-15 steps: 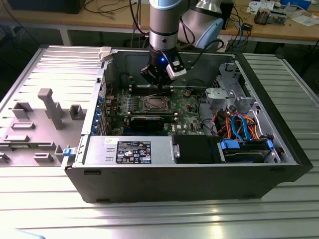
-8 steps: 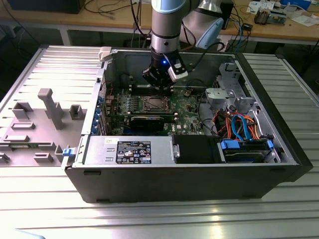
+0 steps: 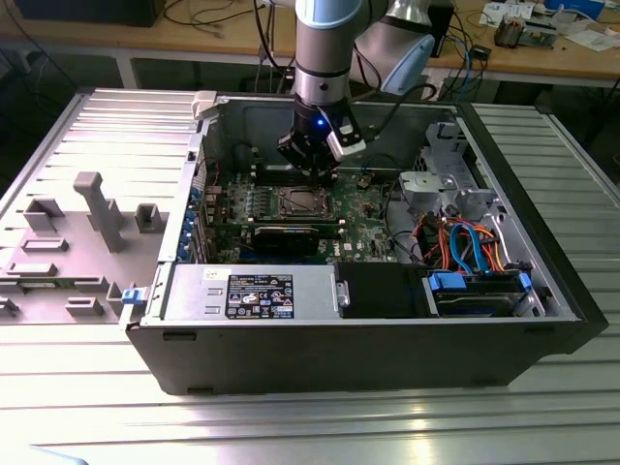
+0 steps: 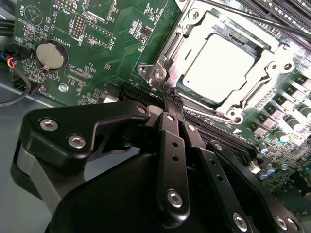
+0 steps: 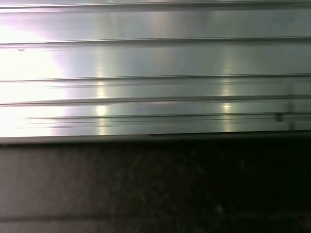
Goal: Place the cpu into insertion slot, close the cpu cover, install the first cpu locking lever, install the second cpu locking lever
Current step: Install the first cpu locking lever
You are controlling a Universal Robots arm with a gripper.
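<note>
Just at twelve o'clock from the cpu (image 3: 297, 201), my arm (image 3: 325, 48) points straight down, claw (image 3: 310, 167) pinched fully shut, nothing visibly held.

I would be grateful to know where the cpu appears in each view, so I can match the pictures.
Exterior view: the cpu sits on the motherboard in the open case, just in front of the gripper.
Second wrist view: pale square framed by the cpu cover, beyond the gripper.
First wrist view: ribbed metal above a dark band.
Shared landmark: the gripper.
</note>
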